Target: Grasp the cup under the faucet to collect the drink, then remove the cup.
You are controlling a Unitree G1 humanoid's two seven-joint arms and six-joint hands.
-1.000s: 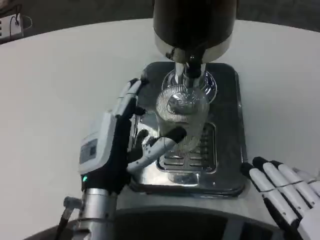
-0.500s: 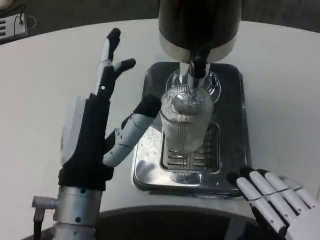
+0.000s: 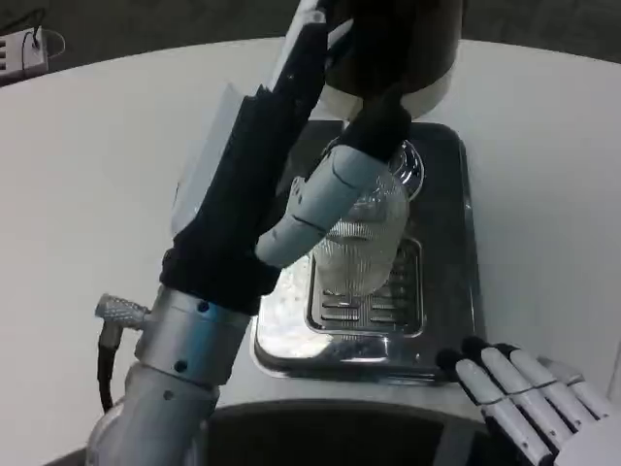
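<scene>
A clear ribbed cup (image 3: 370, 250) stands upright on the grate of the metal drip tray (image 3: 448, 204), below the dark dispenser (image 3: 412, 44). My left hand (image 3: 250, 170) is raised high in front of the dispenser. Its fingers stretch up along the dispenser's left side and run off the top edge of the head view. Its thumb (image 3: 330, 189) crosses in front of the cup's rim and hides the faucet. I see nothing held in it. My right hand (image 3: 529, 400) lies open at the lower right, fingers straight, just off the tray's front corner.
The white table (image 3: 87, 194) spreads to the left and right of the tray. A power strip (image 3: 19, 49) lies at the far left edge. My left forearm (image 3: 170, 379) rises from the table's near edge.
My left hand has risen and swung right, from beside the tray up to the dispenser, and its thumb now covers the cup's rim. The cup has stayed put. The right hand barely shifted.
</scene>
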